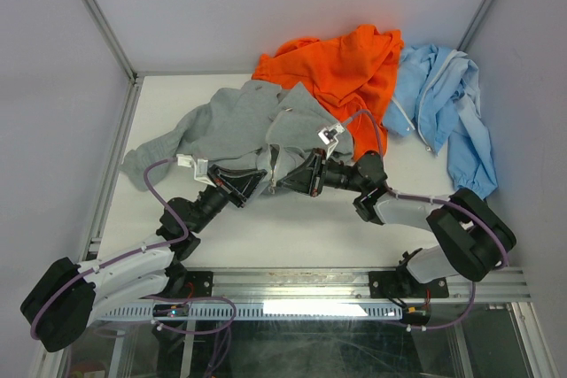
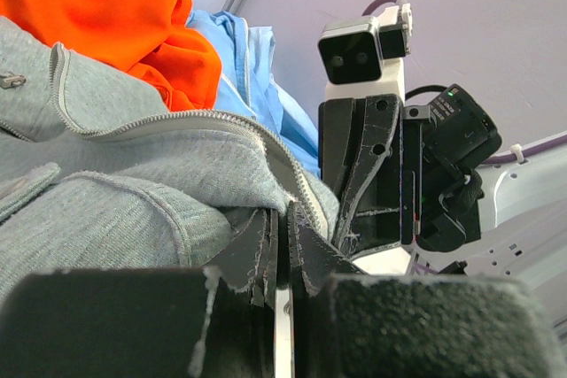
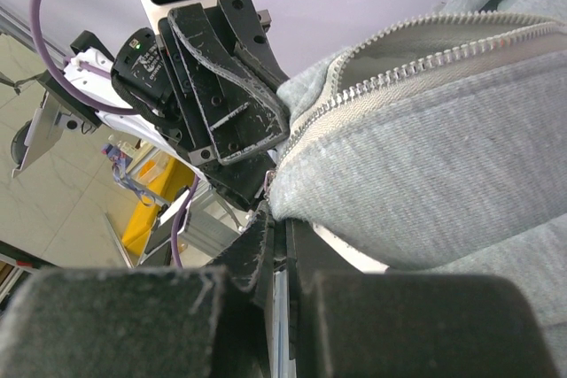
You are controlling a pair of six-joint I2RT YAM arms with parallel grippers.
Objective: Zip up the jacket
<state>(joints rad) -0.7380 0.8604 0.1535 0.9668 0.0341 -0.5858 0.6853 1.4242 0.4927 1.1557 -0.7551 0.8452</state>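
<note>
Wrist cams give the close-up: the left gripper [image 2: 279, 227] and right gripper [image 3: 276, 219] each have their fingers squeezed together on the jacket [image 2: 133, 183]. They're pinching its bottom edge right where the pale zipper teeth [image 3: 416, 71] run down, tips facing each other and just apart, which you can also make out from above. The top cam also shows the jacket spread over the table [image 1: 292, 227] beyond the grippers toward the back left, with an orange garment [image 1: 341, 64] touching its far right side and a light blue jacket [image 1: 443, 99] further right.
</note>
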